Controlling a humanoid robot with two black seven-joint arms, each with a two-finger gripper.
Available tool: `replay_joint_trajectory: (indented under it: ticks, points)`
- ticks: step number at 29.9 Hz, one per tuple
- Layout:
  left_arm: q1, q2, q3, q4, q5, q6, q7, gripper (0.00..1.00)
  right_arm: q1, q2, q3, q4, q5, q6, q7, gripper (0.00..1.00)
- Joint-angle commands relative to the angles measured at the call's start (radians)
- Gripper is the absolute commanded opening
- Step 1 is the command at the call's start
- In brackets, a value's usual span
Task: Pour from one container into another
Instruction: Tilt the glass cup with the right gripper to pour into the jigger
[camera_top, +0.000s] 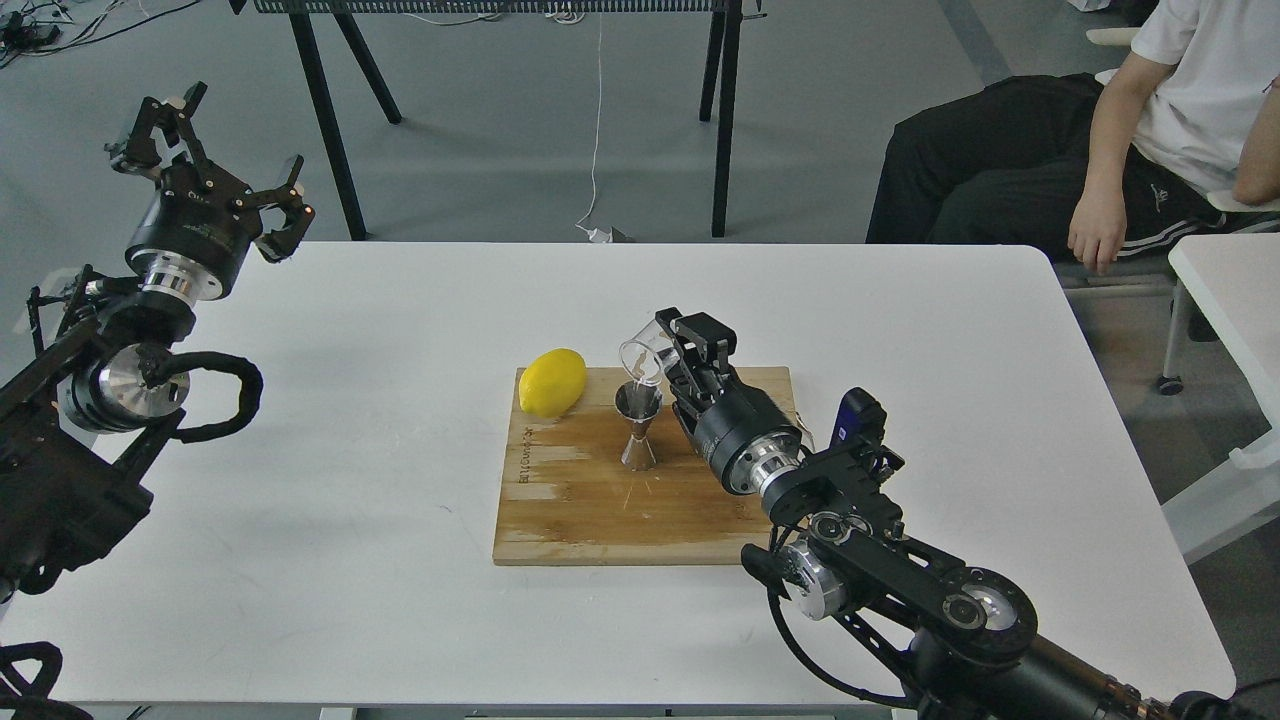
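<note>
The steel hourglass jigger (638, 428) stands upright on the wooden cutting board (580, 500), near its middle back. Directly above the jigger's mouth the small clear glass cup (643, 358) is tipped steeply to the left and down, its rim almost at the jigger's rim. My right gripper (668, 352) is shut on the cup from the right. My left gripper (215, 150) hangs open and empty above the table's far left corner, well away from the board.
A yellow lemon (552, 382) lies on the board's back left corner, close to the jigger. A seated person (1100, 150) is beyond the table's far right corner. Another white table (1235, 290) stands at the right.
</note>
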Motion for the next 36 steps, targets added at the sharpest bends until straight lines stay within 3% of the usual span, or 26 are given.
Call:
replay_joint_trajectory:
  ticks: [1, 36]
  points:
    - [0.002, -0.003, 0.000, 0.000, 0.000, 0.000, 0.000, 1.00, -0.001, 0.000, -0.001, -0.029, -0.052, -0.011, 0.012, 0.32]
    - [0.001, 0.003, 0.000, 0.002, 0.000, -0.005, 0.001, 1.00, 0.008, 0.000, -0.082, -0.052, -0.175, -0.066, 0.069, 0.32]
